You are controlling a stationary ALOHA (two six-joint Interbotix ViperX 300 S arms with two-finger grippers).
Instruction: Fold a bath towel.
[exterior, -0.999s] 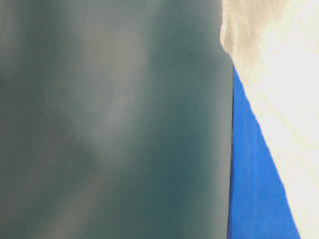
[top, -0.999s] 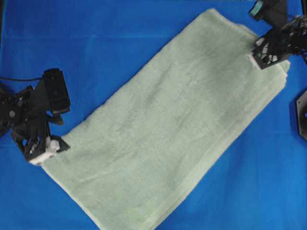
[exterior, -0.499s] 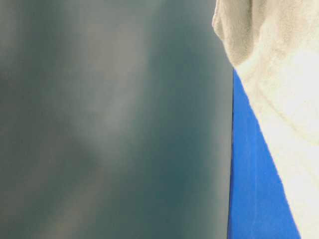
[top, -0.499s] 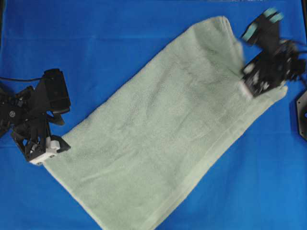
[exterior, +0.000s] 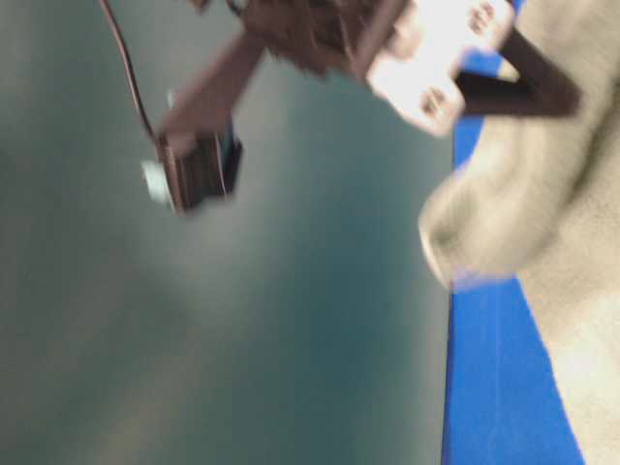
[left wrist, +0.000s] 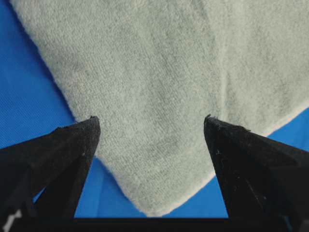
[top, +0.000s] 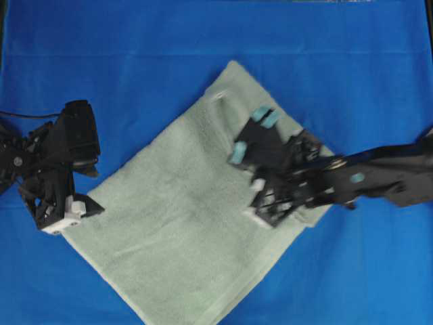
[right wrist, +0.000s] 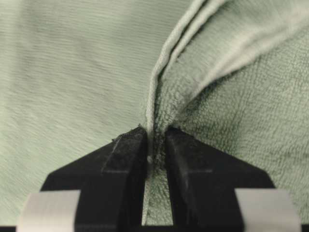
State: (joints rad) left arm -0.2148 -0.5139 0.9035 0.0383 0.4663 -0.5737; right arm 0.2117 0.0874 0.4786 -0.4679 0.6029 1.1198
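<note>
the left gripper (top: pixel 59 218) sits at the left corner of the bath towel (top: pixel 176 223), and in the left wrist view its two black fingers (left wrist: pixel 63 145) stand wide apart with the towel corner (left wrist: pixel 154 198) lying flat between them on the blue cloth surface (top: pixel 135 54). it grasps nothing there.

the bath towel lies diagonally on the blue surface, its long axis going from lower left to upper right, and its right part is already turned over onto the middle part.

the right gripper (top: pixel 260 210) is over the middle of the towel, right of the left gripper and well apart from it. in the right wrist view its fingers (right wrist: pixel 128 154) are clenched on a hemmed edge of the towel, and the fabric rises in a ridge from the pinch.

i judge the coming move turns on this: the free end of the towel lies toward the left gripper, along the long axis, so the held edge must travel down-left to reach it. the right arm carries the edge; the left one is nearer to the target corner.
</note>
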